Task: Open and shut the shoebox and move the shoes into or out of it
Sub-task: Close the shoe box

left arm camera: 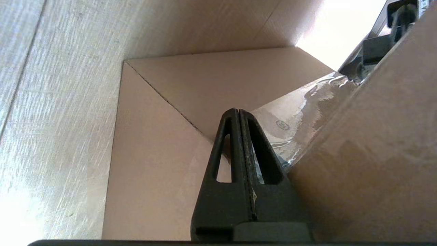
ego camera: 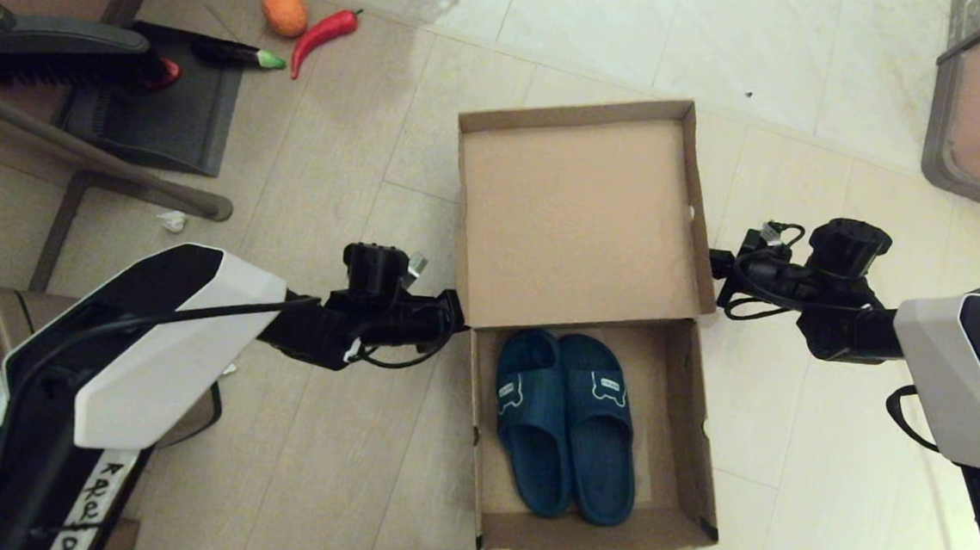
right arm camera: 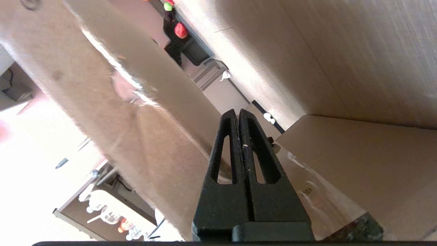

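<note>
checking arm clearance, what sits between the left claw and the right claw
In the head view, the shoebox, its lid open, fills the stretch between the left claw and the right claw. The shoes lie nearer, in its base.

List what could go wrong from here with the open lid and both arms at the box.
1. The left hand and right hand, both shut, flank the lid of the shoebox at its hinge corners; uneven pushing might twist or tear the cardboard.
2. If the lid drops unchecked, it may slam and shift the box on the floor.
3. The shoes lie loose inside and may slide.
</note>
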Motion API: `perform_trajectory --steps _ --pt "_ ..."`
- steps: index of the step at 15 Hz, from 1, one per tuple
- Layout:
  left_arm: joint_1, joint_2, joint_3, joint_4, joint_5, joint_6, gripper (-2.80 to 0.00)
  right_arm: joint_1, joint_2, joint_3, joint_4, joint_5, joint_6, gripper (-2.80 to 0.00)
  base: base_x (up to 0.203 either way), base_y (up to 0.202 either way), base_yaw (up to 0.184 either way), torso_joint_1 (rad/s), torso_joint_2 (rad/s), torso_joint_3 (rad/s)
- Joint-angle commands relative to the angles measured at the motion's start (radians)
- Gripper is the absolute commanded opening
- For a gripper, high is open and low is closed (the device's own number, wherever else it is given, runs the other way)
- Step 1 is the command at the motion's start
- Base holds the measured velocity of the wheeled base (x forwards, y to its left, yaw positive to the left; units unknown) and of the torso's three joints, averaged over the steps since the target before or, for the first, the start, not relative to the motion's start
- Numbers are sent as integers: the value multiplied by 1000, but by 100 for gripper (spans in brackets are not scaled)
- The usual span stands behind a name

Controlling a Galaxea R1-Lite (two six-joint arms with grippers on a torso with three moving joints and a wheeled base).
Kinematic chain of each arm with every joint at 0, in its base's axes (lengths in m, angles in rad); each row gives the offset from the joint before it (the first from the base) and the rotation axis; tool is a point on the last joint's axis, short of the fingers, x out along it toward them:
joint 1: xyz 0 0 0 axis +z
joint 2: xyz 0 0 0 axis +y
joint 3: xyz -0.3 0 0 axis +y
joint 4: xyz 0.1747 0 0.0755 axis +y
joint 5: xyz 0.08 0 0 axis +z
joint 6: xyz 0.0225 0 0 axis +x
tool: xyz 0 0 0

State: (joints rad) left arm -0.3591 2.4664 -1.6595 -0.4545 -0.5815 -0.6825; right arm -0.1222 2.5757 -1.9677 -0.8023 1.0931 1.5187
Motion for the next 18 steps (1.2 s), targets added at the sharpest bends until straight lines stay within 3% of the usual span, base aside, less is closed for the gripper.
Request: perform_trajectory --steps 1,11,18 --pt "0 2 3 -3 -3 12 -280 -7 -10 1 -5 15 9 -280 0 0 0 0 0 0" --pt "-6 -4 1 -1 -8 17 -280 -20 -62 0 -8 223 20 -280 0 0 0 0 0 0" --pt "-20 1 -3 -1 -11 17 -280 -13 -80 0 -8 295 21 -280 0 0 0 0 0 0"
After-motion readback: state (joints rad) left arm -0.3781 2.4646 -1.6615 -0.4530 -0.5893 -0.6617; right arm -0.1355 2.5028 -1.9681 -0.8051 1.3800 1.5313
